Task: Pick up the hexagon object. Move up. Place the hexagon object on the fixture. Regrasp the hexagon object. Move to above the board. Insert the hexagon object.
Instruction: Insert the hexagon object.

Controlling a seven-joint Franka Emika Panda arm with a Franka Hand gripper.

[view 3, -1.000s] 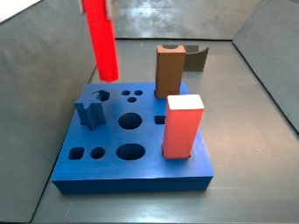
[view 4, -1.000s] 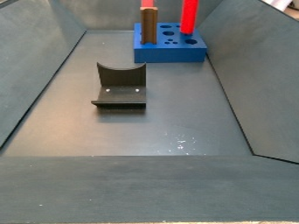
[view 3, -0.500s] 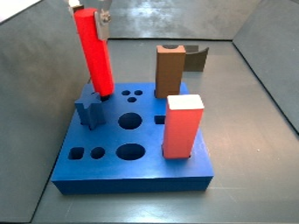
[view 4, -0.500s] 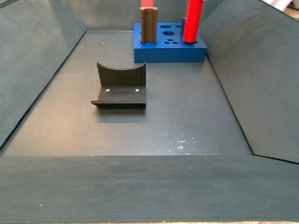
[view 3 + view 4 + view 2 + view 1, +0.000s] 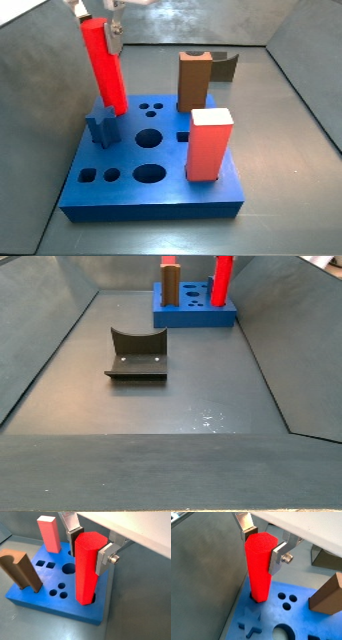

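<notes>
Grey metal-looking bin with sloped walls and a dark floor, and the blue board (image 5: pixel 154 160) sits at the far end of it in the side view where the fixture (image 5: pixel 136 353) is out in the middle of the frame, well apart from everything else. The hand (image 5: pixel 262 543) is up at the top of both wrist views, silver fingers (image 5: pixel 107 555) clamped on the upper end of the hex rod (image 5: pixel 104 65), which stands nearly upright with its bottom tip already in or right at a hole near the board's edge. Can't tell how deep it's gone. My worry: in the side view at upper left the rod looks slightly tilted, so pushing straight down could wedge the hex corners against the hole walls and jam it, or drag the board. Letting go too soon could leave it leaning or tip it out, since that hole is close to the edge. As for what's in the board: a brown post (image 5: pixel 195 80) and a red block (image 5: pixel 209 143) with a pale top stand in their slots, there's a small blue peg (image 5: pixel 102 128), and several round and square holes are still open.
</notes>
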